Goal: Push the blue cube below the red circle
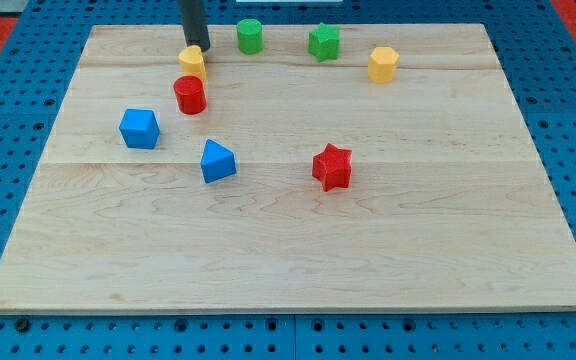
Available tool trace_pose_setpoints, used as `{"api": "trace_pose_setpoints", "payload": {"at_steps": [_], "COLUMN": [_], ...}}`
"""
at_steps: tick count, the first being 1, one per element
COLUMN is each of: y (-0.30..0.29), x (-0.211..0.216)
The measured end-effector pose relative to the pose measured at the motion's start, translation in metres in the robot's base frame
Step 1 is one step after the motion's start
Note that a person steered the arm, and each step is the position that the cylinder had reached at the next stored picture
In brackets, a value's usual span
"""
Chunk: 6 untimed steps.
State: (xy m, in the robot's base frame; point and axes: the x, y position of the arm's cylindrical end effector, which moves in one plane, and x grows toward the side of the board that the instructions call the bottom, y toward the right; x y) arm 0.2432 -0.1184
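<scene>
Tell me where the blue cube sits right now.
The blue cube sits on the board's left part in the camera view, below and left of the red circle, with the blue triangular block to its lower right.

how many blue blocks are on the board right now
2. The blue cube sits toward the view's left, below-left of the red cylinder. The blue wedge-like block lies right of the cube, nearer the view's bottom. Nothing seems to be hiding another.
</scene>
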Motion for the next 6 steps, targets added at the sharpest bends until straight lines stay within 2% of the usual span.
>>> {"api": "trace_pose_setpoints", "payload": {"at_steps": [3, 6], "y": [-0.058, -0.11], "x": [0.011, 0.115]}}
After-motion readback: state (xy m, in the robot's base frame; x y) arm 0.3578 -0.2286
